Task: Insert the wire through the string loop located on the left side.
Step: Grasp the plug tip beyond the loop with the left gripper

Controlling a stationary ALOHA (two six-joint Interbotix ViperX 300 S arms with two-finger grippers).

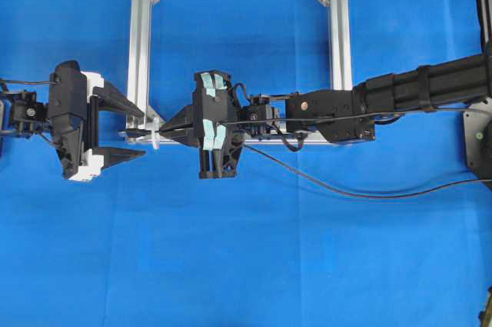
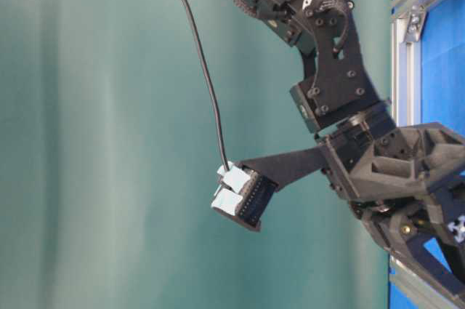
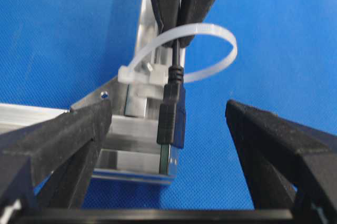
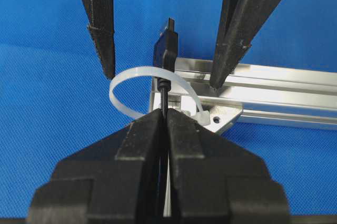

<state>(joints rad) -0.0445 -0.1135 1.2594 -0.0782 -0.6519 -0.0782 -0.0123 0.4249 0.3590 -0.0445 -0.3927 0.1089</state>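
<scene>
In my right wrist view, nearest me, my right gripper [image 4: 164, 116] is clamped shut on the wire [image 4: 164, 95], whose plug tip [image 4: 165, 45] pokes out at twelve o'clock through the white string loop [image 4: 124, 79] on the aluminium frame [image 4: 274, 84]. Beyond it my left gripper [image 4: 160, 39] stands wide apart and empty, one finger at eleven o'clock and one at one o'clock of the plug. I judge the threading done and the handover in hand: next I must bring the left fingers [image 3: 68, 129] around the plug and close squarely.
</scene>
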